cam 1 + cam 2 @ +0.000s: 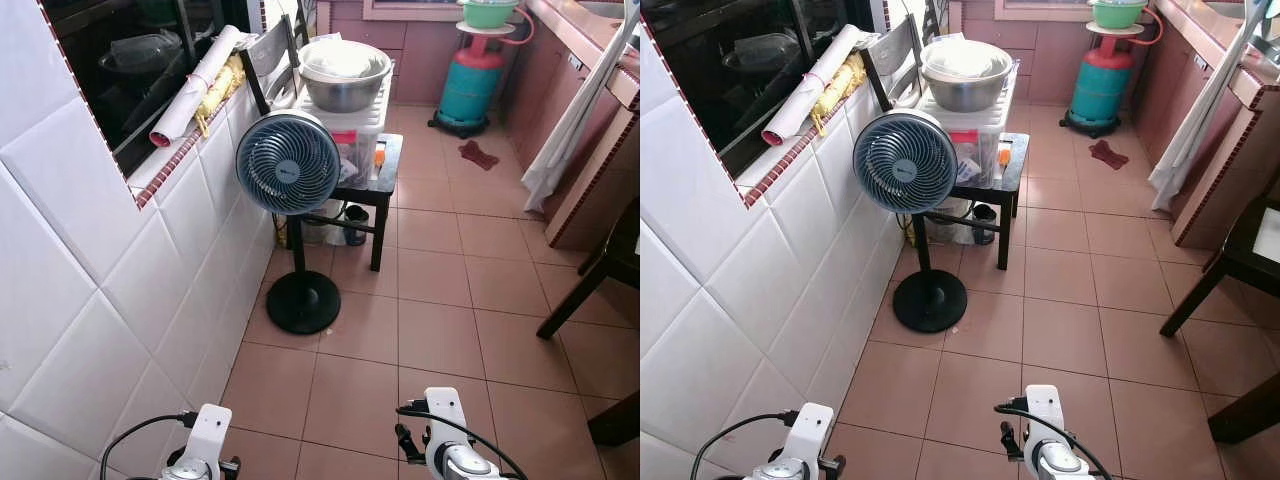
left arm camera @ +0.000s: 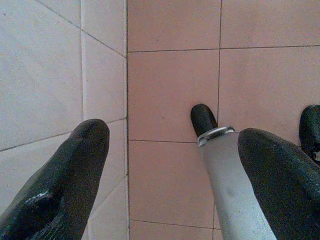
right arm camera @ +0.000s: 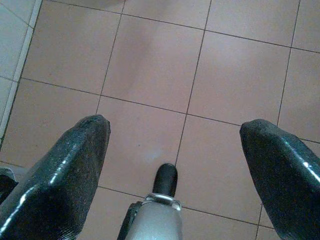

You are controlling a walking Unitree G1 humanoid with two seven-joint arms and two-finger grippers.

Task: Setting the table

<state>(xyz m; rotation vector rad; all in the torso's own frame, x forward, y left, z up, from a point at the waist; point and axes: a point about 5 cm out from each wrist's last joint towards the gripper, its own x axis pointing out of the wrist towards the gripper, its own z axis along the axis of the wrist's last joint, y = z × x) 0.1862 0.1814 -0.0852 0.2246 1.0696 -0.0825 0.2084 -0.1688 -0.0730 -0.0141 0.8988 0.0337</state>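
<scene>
Both arms moving, tableware far ahead
Left gripper and right gripper: fingers spread wide, empty; metal bowl upper centre, slightly nearer the right arm

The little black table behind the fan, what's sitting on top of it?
A clear plastic box sits on the black table, with a metal bowl on top. The fan covers the box's left part, and its contents are unclear.

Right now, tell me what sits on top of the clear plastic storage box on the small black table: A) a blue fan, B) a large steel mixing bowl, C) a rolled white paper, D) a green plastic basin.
B: the large steel mixing bowl rests on the clear plastic storage box, behind the blue-grey standing fan.
</scene>
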